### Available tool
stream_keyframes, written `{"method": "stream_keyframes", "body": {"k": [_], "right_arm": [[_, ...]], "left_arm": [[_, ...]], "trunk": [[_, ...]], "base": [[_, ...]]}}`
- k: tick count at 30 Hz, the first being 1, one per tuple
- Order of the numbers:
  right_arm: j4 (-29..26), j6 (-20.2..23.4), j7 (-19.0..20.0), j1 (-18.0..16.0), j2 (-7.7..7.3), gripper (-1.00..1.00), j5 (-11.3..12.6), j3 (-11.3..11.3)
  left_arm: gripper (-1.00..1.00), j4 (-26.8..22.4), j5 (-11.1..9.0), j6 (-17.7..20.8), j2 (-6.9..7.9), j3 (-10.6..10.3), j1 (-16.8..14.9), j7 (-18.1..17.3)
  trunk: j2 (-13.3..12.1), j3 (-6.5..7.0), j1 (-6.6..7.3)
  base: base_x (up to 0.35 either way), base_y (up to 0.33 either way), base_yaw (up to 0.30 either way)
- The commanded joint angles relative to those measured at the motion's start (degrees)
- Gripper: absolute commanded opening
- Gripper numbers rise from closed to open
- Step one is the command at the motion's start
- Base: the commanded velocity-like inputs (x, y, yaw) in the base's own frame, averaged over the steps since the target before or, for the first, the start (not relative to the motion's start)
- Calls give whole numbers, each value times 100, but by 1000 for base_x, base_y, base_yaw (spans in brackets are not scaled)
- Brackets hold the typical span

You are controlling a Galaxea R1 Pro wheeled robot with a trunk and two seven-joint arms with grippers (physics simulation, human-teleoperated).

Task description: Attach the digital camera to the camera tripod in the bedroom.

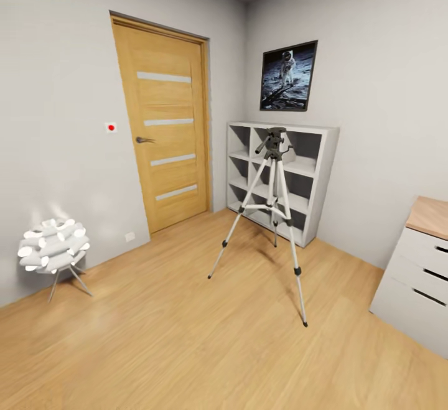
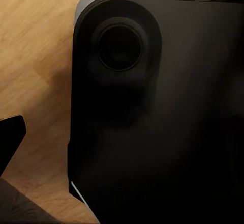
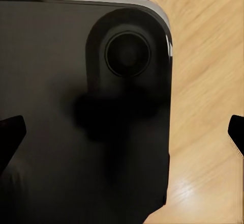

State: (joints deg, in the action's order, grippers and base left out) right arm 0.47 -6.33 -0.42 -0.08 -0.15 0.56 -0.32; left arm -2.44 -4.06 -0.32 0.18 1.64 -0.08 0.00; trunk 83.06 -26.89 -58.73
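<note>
Head view, bedroom. Light wood floor [image 1: 155,348] spans the lower frame, bounded by grey walls [image 1: 56,117] meeting in a far corner. A wooden door [image 1: 165,127] with four pale horizontal strips and a dark lever handle stands shut in the left wall; a small white plate with a red dot [image 1: 111,127] sits on the wall just beside its frame. A grey cube shelf [image 1: 283,180] stands against the far wall near the corner, below a framed astronaut picture [image 1: 289,76]. At the right edge, a white drawer unit with a wood surface [image 1: 429,217] is partly cut off. A white lamp [image 1: 55,247] of clustered tubes on thin metal legs stands on the floor at left, near the wall.

The tripod [image 1: 272,211] stands upright on the floor just in front of the shelf, three silver-grey legs spread, black feet on the boards, black head bare on top. The camera cannot be located in any view.

Wrist views. Each looks down on the robot's dark rounded base [image 2: 162,122] [image 3: 76,112] over the floor. In the right wrist view, dark fingertips [image 3: 10,135] appear at both frame edges, so the right tool [image 3: 122,137] stands apart and holds nothing. In the left wrist view one dark fingertip [image 2: 10,137] shows; whether the left tool is apart or together cannot be told.
</note>
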Motion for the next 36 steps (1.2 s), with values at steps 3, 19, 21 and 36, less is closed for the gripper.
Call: {"method": "stream_keyframes", "body": {"k": [3, 19, 21, 36], "right_arm": [[5, -26, -6, -1, -1, 100, 6, -3], [5, -26, -4, -1, -2, 100, 6, -3], [5, -26, -6, -1, -2, 100, 6, -3], [5, -26, -7, -1, -2, 100, 6, -2]], "left_arm": [[100, -2, -42, -3, 2, 12, -1, 0], [100, -2, -42, -3, 3, 17, -1, 0], [100, -2, -42, -3, 3, 17, -1, 0], [100, -2, -42, -3, -1, 16, -1, 0]], "trunk": [[2, -4, 0], [2, -4, 0], [2, -4, 0], [2, -4, 0]], "base": [[0, 0, 260], [0, 0, 260], [0, 0, 259], [0, 0, 255]]}}
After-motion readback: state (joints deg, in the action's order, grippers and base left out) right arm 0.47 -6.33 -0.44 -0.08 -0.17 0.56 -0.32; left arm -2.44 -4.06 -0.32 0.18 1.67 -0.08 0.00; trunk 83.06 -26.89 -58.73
